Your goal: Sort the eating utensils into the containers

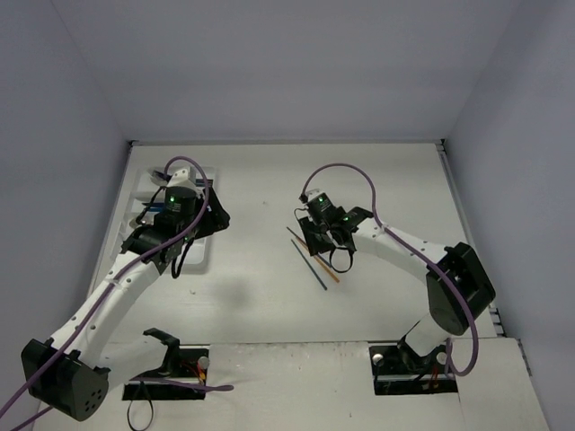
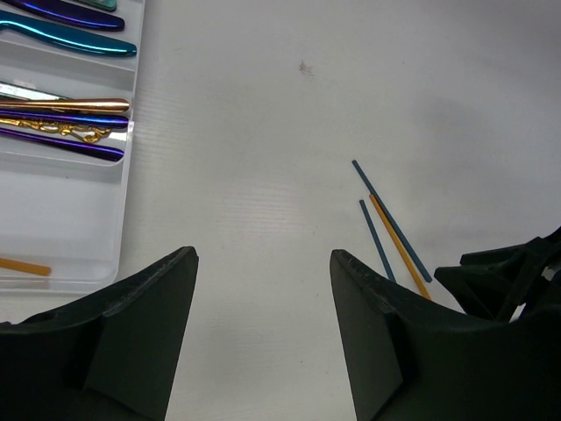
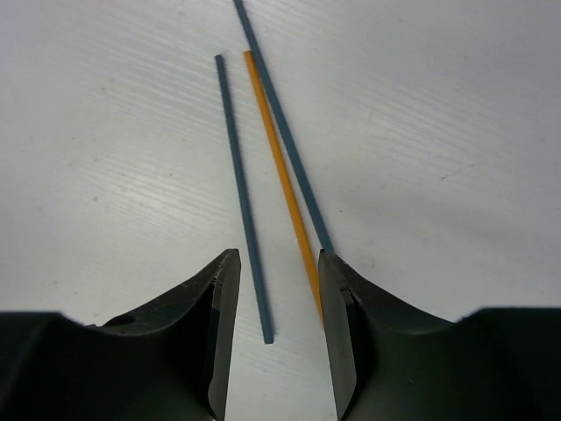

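Three thin chopstick-like sticks lie side by side on the white table: a blue stick (image 3: 241, 193), an orange stick (image 3: 282, 171) and another blue stick (image 3: 279, 118). My right gripper (image 3: 278, 256) hangs open just over their near ends, with one blue and the orange stick passing between its jaws and nothing gripped. My left gripper (image 2: 263, 254) is open and empty over bare table, just right of the white tray (image 2: 123, 219). The tray's compartments hold teal (image 2: 70, 39), purple (image 2: 61, 145) and gold (image 2: 70, 105) utensils.
From above, the tray (image 1: 199, 256) lies mostly under the left arm at the left, and the sticks (image 1: 314, 265) lie mid-table under the right gripper (image 1: 328, 244). A short orange piece (image 2: 22, 266) lies in the tray's nearest compartment. Grey walls enclose the table.
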Robot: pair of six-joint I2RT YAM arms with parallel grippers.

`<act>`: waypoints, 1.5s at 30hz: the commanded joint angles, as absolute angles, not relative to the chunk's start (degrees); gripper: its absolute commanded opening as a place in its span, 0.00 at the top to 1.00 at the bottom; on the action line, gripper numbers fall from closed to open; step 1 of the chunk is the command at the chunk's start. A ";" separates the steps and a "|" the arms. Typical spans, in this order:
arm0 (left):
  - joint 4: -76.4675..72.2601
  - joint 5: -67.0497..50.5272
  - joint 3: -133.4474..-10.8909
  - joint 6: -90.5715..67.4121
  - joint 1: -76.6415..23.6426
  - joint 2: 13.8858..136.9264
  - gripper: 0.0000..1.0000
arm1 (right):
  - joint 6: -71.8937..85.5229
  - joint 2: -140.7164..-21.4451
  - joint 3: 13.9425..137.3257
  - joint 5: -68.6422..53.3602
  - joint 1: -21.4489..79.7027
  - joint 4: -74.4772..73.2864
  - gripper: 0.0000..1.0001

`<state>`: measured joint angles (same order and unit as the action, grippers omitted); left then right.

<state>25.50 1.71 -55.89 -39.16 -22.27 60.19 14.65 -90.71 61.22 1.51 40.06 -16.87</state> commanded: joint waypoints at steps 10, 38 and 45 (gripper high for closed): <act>24.18 2.64 -60.03 -39.37 -23.12 60.20 0.40 | 18.28 -96.41 59.68 -1.59 43.94 -16.96 0.69; 11.14 -1.95 -57.70 -50.68 -35.02 67.07 0.47 | 16.38 -84.32 65.00 -5.65 45.11 -15.19 1.00; 5.40 -1.20 -61.84 -50.77 -40.16 75.10 0.47 | 16.64 -81.07 65.57 -8.43 45.94 -13.92 1.00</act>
